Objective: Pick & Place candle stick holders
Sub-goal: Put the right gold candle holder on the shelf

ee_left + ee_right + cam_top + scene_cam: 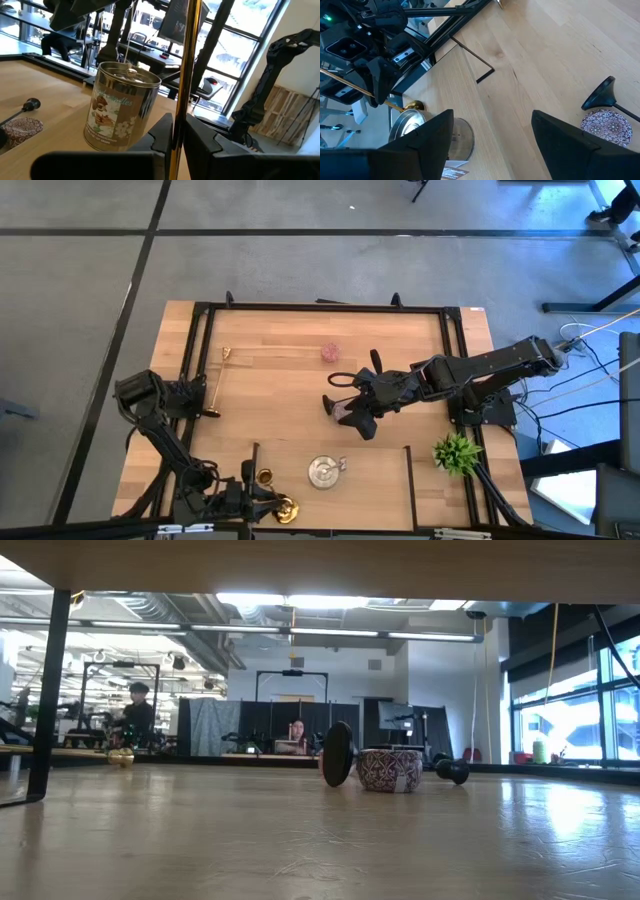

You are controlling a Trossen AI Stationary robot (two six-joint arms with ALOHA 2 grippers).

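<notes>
The left end effector (177, 137) sits at the near-left desk (290, 385) edge, closed narrow on a thin gold stem (186, 70), w/ a silver tin (325, 471) just beside it; the tin's label shows a bear and flowers, but its writing is not readable. The right end effector (352, 415) is partly open above the desk centre, its arm stretched in low from the right side, w/ a patterned pink holder (607, 127) and a black holder (601, 95) lying on its side near its fingers. Another pink holder (331, 352) stands farther back, and a gold holder (213, 385) lies at left.
</notes>
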